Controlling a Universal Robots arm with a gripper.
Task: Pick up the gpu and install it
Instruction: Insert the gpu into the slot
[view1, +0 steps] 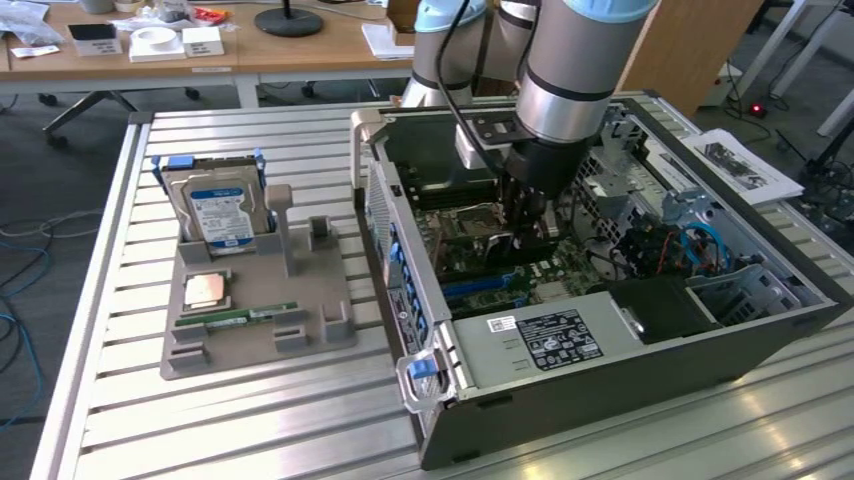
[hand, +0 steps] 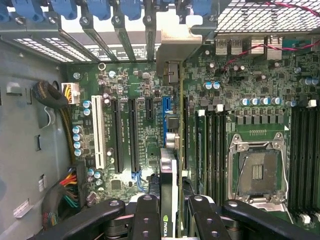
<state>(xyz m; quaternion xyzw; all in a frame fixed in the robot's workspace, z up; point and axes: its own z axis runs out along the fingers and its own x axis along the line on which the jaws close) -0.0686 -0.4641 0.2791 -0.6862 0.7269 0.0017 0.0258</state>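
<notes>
The gpu (hand: 168, 167) is edge-on between my fingers (hand: 148, 215), a thin dark card with a green logo near the grip and its silver end bracket (hand: 172, 47) reaching the case's rear slot openings. My gripper (hand: 169, 217) is opening around it, just above the motherboard (hand: 250, 100), in line with the blue expansion slot (hand: 165, 107). In the exterior view the arm reaches down into the open computer case (view1: 561, 345), and the gripper (view1: 531, 222) hangs low over the board with the gpu (view1: 531, 240) under it.
On the exterior view's left a grey holder (view1: 254, 335) carries a silver hard drive (view1: 220, 210), a processor chip (view1: 204, 290) and a green memory stick (view1: 240, 315). Inside the case are the processor socket (hand: 257, 172), black and white slots (hand: 98, 132) and cable bundles (hand: 62, 192).
</notes>
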